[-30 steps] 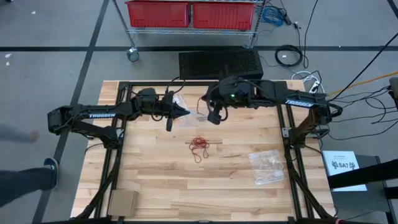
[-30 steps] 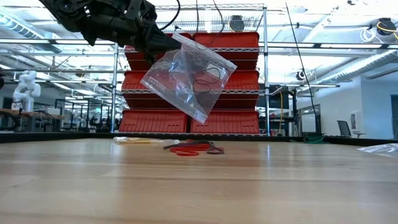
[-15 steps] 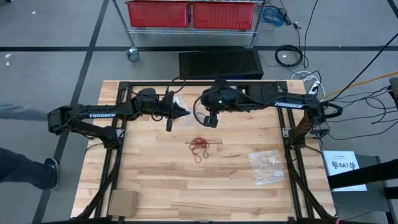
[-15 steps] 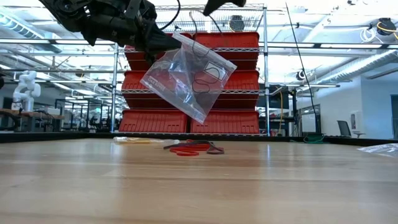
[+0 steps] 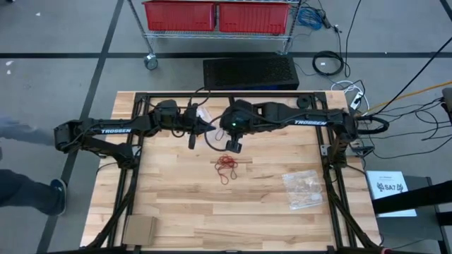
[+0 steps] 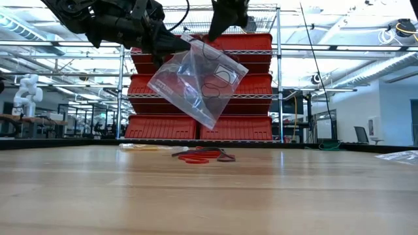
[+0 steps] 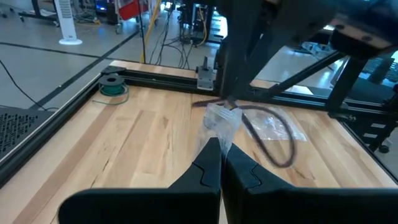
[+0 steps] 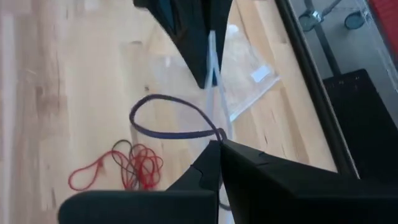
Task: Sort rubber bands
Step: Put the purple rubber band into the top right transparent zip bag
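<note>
Now right pincer (image 8: 217, 144) nearer held bag (image 6: 196, 81), dark band (image 8: 171, 118) pinched

Four cameras: one overhead, one at table height, one on each wrist.

The high view looks straight down on the whole table (image 5: 176, 204). The low view skims level across it toward red bins (image 6: 238, 124). Each wrist view looks closely past its own fingers; all four seem to share the bag (image 6: 196, 81) hanging at 12 o'clock.
</note>
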